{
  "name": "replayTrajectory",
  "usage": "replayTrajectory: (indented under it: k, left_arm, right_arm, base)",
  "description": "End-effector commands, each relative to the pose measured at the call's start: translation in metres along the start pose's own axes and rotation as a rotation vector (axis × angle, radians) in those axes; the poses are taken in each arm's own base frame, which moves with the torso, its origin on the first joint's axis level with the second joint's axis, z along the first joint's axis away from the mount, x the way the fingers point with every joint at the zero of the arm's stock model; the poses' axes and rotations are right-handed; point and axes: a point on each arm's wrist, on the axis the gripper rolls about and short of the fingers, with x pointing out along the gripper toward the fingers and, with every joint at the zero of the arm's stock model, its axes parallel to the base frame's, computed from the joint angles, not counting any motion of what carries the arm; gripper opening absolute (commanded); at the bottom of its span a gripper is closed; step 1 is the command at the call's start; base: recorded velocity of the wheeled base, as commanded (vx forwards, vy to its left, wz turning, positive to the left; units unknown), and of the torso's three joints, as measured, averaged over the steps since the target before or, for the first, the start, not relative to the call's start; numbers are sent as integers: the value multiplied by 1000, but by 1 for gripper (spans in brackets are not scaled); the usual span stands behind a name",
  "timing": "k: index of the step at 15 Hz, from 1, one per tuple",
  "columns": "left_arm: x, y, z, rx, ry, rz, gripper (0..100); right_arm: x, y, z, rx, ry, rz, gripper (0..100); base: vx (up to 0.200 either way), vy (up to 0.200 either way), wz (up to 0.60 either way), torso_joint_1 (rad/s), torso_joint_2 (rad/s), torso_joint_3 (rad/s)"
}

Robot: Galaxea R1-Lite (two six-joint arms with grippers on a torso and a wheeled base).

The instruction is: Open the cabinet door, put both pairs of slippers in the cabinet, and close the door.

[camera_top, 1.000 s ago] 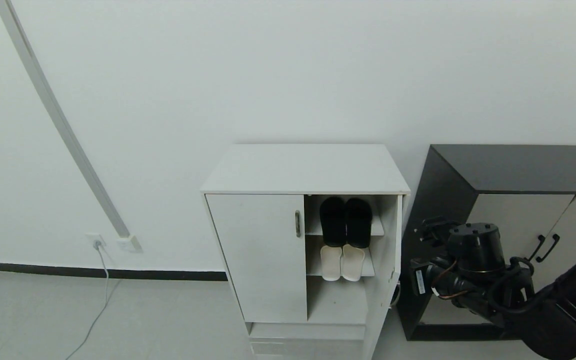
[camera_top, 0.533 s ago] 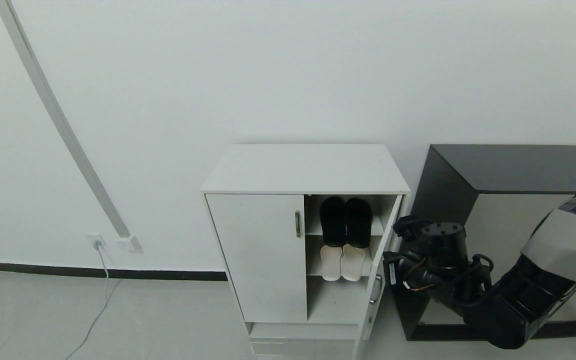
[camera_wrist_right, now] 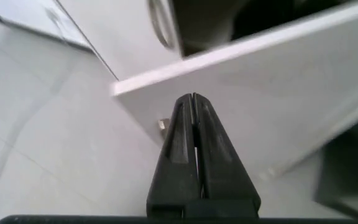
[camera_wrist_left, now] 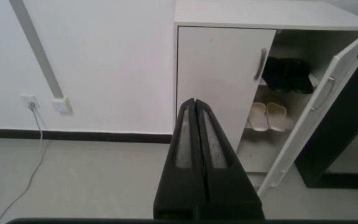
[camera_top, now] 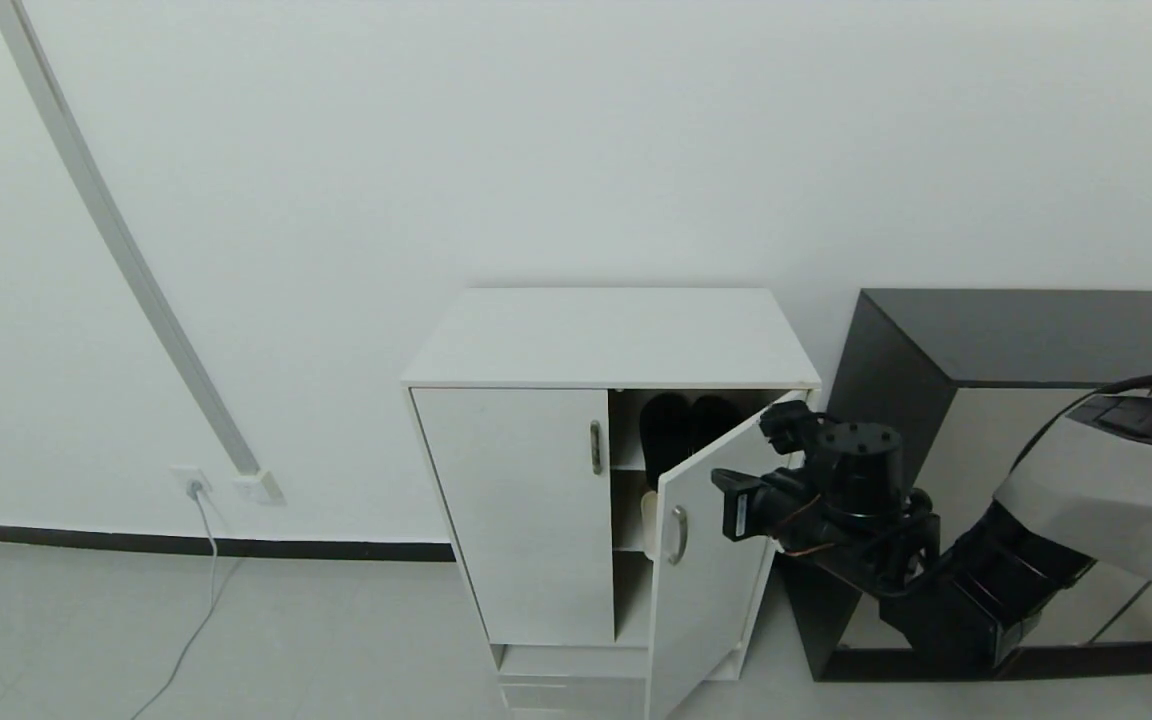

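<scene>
Jaws: the left gripper (camera_wrist_left: 195, 103) is clenched, its fingers pressed flat together on nothing, and it hangs well clear in front of the cabinet (camera_top: 606, 335). The right gripper (camera_wrist_right: 192, 97) is likewise clenched and empty, with its tips at the outer side of the right door (camera_top: 711, 560); contact cannot be confirmed.

Contents: the right door stands partly ajar, hinged at the cabinet's 3 o'clock side, and the left door (camera_top: 516, 510) is flush. The black slippers (camera_top: 688, 420) lie on the upper shelf. The white slippers (camera_wrist_left: 267, 116) lie on the shelf directly at their 6 o'clock. The ajar door screens most of the white pair and part of the black pair in the head view.

Surroundings: a dark cabinet (camera_top: 1016, 335) stands just beside, at 3 o'clock. At 9 o'clock, a wall socket (camera_top: 194, 487) feeds a cable (camera_top: 191, 620) down across the pale tiled floor (camera_top: 336, 620). A grey conduit strip (camera_top: 106, 220) runs up the white wall.
</scene>
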Motion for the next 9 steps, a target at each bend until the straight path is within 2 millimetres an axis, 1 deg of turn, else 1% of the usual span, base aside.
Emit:
replayTrajectory:
  k: [1, 3, 4, 5, 6, 8, 9]
  left_arm:
    - [0, 0, 0, 1, 1, -1, 0]
    - [0, 0, 0, 1, 1, -1, 0]
    - [0, 0, 0, 1, 1, -1, 0]
    - [0, 0, 0, 1, 1, -1, 0]
    - [0, 0, 0, 1, 1, -1, 0]
    - [0, 0, 0, 1, 1, -3, 0]
    - [0, 0, 0, 1, 1, -3, 0]
  right_arm:
    - [-16, 1, -4, 6, -9, 43, 0]
    - [-40, 2, -7, 5, -7, 75, 0]
    - [-45, 2, -7, 4, -6, 78, 0]
    - [-59, 5, -12, 2, 11, 87, 0]
    - [-66, 6, -16, 0, 17, 93, 0]
    - [-76, 11, -23, -6, 15, 115, 0]
    - [-78, 13, -25, -7, 17, 119, 0]
  base:
    - [0, 0, 0, 0, 0, 0]
    - [0, 0, 0, 0, 0, 0]
    - [0, 0, 0, 0, 0, 0]
    - [0, 0, 0, 0, 0, 0]
    - [0, 0, 0, 0, 0, 0]
    - [200, 0, 0, 2, 2, 0]
    - [200, 0, 0, -17, 7, -2]
